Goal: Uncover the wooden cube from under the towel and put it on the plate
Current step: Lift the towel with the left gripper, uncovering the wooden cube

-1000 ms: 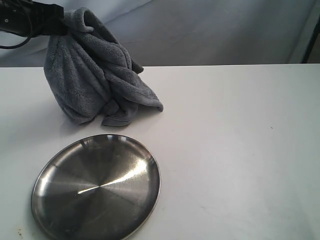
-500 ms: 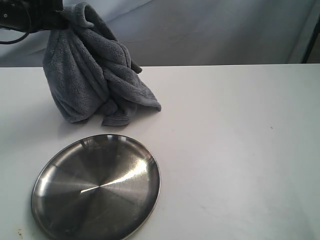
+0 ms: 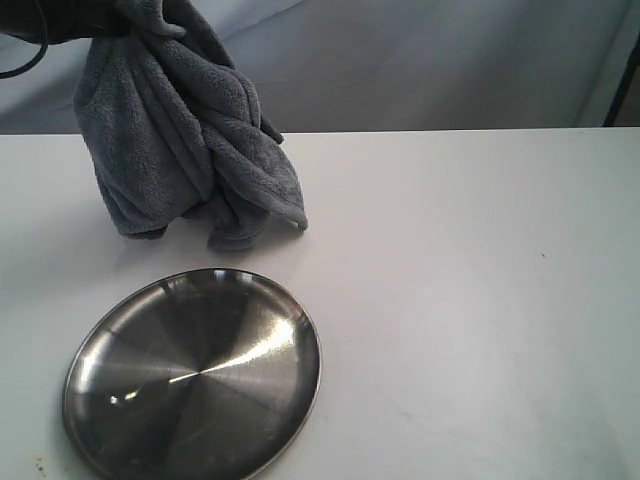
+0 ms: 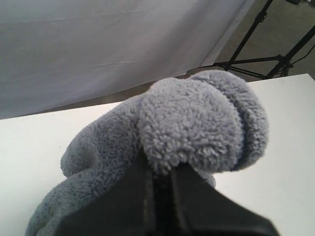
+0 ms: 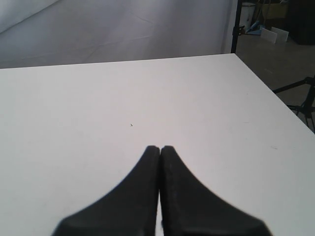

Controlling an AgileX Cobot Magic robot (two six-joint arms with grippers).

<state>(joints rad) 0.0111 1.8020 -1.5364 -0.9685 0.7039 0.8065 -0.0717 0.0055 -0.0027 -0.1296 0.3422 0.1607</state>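
White tabletop (image 3: 480,300): matte, is stretching across the whole foreground and carrying a few tiny dark specks. Pale grey fabric backdrop (image 3: 420,60): is hanging behind the table's far edge, creasing in long soft folds. Black tripod stand (image 4: 251,61): is standing on the floor beyond a table corner, legs splaying. Black upright pole (image 5: 235,24): is rising past the table's far edge. Grey floor (image 5: 275,64): is showing beyond it, with pale boards (image 5: 274,32) lying there, too small to identify. Light is falling soft and even.

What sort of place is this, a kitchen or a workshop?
Probably a lab or studio set up for recording, not a kitchen: a white table, a plain grey backdrop sheet hung behind it, and black tripod stands beyond its edge.
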